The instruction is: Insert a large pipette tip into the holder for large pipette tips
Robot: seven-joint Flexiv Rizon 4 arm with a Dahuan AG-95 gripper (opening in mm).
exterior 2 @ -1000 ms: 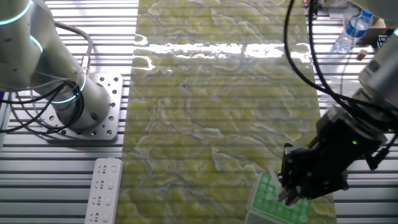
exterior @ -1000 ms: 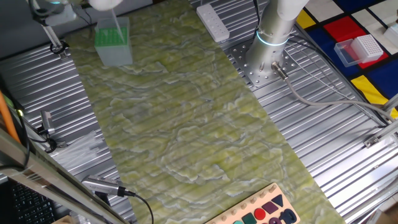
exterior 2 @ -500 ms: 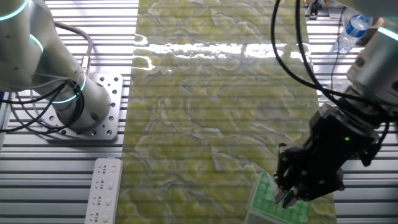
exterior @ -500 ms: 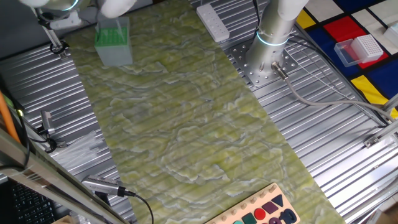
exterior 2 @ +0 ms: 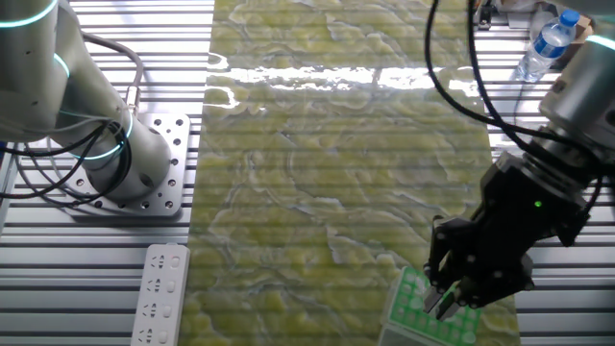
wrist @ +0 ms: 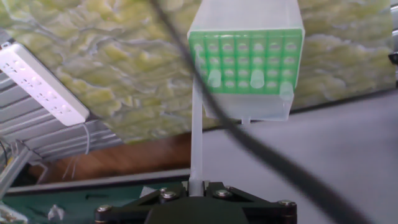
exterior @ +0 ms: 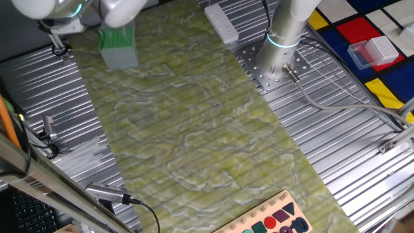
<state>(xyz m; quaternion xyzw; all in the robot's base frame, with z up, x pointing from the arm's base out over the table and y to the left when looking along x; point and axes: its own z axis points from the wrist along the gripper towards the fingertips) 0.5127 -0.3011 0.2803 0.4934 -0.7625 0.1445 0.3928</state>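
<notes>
White power strip (exterior: pixel 221 23), top centre; clear box with white grid top (exterior: pixel 374 50), upper right; water bottle (exterior 2: pixel 541 50), upper right; colourful shape-board (exterior: pixel 275 219), bottom edge.

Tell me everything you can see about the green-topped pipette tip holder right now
The holder for large pipette tips is a small upright box with a bright green gridded top of round holes and a pale translucent, plastic-looking body. It stands on the green-yellow marbled mat, near one end. In the hand view at least three holes already hold whitish tips. The gripper hovers just above it, and the large pipette tip it carries reaches toward the grid's left edge; whether it has entered a hole is unclear.
</notes>
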